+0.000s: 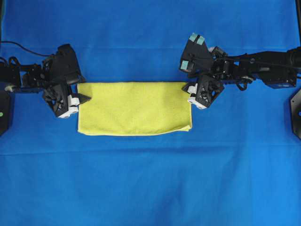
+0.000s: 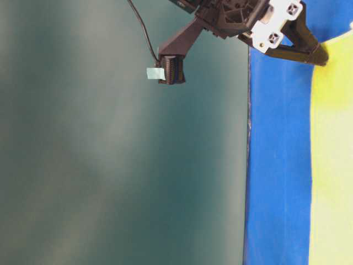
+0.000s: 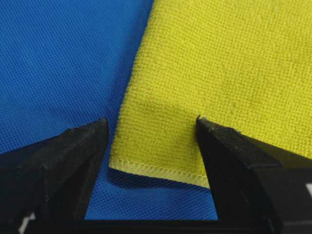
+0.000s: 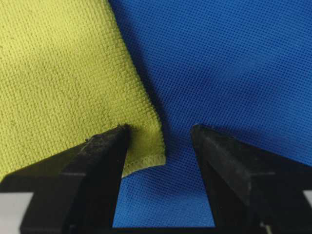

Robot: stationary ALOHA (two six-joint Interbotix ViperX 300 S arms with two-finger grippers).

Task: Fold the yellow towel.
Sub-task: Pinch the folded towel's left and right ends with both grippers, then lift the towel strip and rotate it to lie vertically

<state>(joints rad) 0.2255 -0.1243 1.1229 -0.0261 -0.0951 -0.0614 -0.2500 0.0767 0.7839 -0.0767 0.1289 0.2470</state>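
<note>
Surface: blue table cloth (image 1: 150, 188) covers the whole worktop, with faint creases across its near half.
Background: at table level, a blurred grey-green wall fills the left of the view; the cloth's edge runs as a vertical line.
Containers: none visible.
Yellow towel (image 1: 134, 108): lies flat in the middle of the blue cloth as a wide rectangle, spread out in a single layer; the right near corner sits slightly uneven.
Towel surface: bright yellow, fine nubby weave, with a lighter stitched hem seen at both corners in the wrist views.
Left gripper (image 1: 82, 100): at the towel's left short edge near the far corner; fingers spread wide, one over the yellow cloth and one over the blue, holding nothing.
Right gripper (image 1: 190, 92): at the towel's far right corner; fingers spread wide, the corner lying between them, nothing clamped.
Around: black arm links and cables at both sides, pale green tape on the right arm (image 1: 197, 40), dark mounts at the far left and right edges.
</note>
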